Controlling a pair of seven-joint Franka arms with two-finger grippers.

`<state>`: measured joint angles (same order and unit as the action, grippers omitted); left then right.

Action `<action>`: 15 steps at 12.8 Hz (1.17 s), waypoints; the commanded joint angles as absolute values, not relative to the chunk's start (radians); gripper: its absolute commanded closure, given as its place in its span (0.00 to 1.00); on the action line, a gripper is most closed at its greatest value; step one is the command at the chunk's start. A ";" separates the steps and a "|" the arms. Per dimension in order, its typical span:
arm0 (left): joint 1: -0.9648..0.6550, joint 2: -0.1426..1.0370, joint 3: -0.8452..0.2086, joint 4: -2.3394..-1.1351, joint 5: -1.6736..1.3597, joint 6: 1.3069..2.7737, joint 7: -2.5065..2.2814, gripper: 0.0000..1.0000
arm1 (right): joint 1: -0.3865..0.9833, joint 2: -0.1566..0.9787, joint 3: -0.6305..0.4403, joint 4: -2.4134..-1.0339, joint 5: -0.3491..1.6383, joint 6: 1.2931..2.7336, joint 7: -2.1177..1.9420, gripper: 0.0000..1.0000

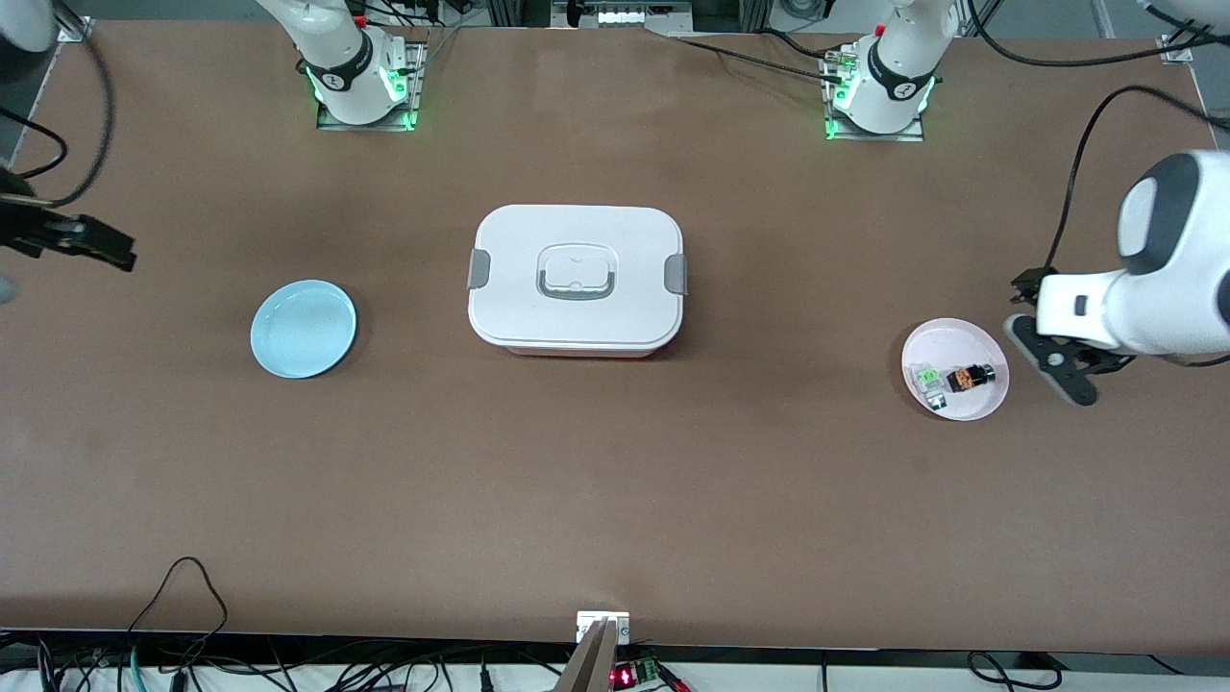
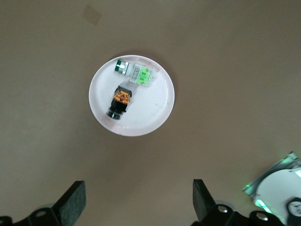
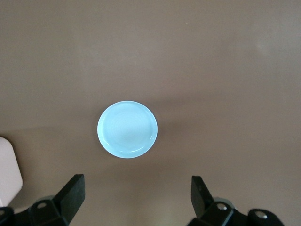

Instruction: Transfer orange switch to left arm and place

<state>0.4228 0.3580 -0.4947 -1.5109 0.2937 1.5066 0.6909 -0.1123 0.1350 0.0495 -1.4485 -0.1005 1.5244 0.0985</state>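
Note:
The orange switch (image 1: 969, 377) lies in a pink plate (image 1: 947, 341) toward the left arm's end of the table; the left wrist view shows it (image 2: 120, 100) black with orange markings. My left gripper (image 1: 1052, 360) is open and empty over the table beside that plate, its jaws wide apart (image 2: 139, 202). My right gripper (image 1: 96, 245) is open and empty (image 3: 136, 200) over the right arm's end of the table, beside a blue plate (image 1: 303, 329). The white box (image 1: 577, 279) stands lidded mid-table between the two plates.
A clear-white component with green parts (image 1: 928, 378) lies beside the switch in the pink plate (image 2: 150, 108). The blue plate (image 3: 127, 129) holds nothing. A corner of the box (image 3: 8, 172) shows in the right wrist view. Cables run along the table's edges.

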 commanded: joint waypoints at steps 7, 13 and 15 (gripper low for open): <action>0.312 0.304 -0.495 -1.290 0.229 1.245 0.128 0.00 | -0.051 -0.020 -0.021 -1.612 -0.066 1.553 0.034 0.00; 0.019 0.008 -0.052 -1.681 -0.018 1.661 0.026 0.00 | -0.051 -0.074 -0.020 -1.657 -0.071 1.552 0.018 0.00; 0.011 -0.005 -0.055 -1.690 -0.006 1.658 -0.010 0.00 | -0.051 -0.068 -0.023 -1.652 -0.055 1.565 0.018 0.00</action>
<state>0.0356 0.0485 -0.0752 -1.6247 -0.0034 1.6263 0.0195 -0.0511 -0.0583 -0.0192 -1.6471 -0.0737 1.5539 0.0285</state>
